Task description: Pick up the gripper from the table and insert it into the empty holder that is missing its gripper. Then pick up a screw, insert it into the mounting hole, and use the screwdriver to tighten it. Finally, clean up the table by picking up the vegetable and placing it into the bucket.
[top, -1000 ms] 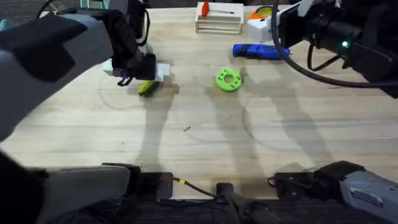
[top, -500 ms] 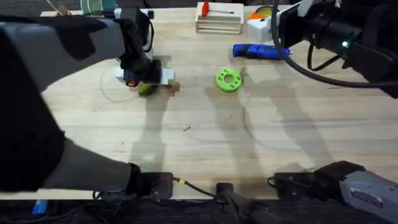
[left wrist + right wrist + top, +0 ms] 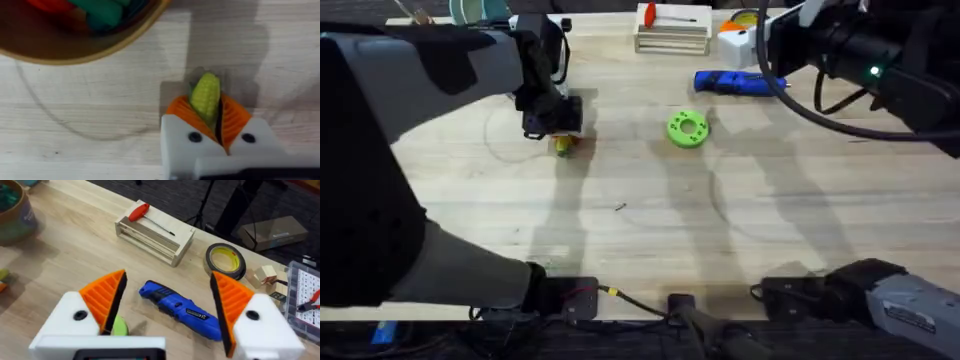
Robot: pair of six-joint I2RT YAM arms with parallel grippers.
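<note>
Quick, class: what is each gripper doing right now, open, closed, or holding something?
Left gripper: closed on the vegetable, near the bucket.
Right gripper: open, holding nothing, above the screwdriver.

Left arm [image 3: 390, 150] looms large, dark and blurred at 9 o'clock overhead, masking the bench [image 3: 650, 215] beneath. Vegetable [image 3: 205, 95]: lower end hidden between the left tool's [image 3: 220, 122] pads. Bucket [image 3: 75, 50] is cut off by the left wrist view's edge.

Workshop, wooden bench [image 3: 650, 220], tape roll [image 3: 226, 261], parts organizer [image 3: 305, 287]
</note>
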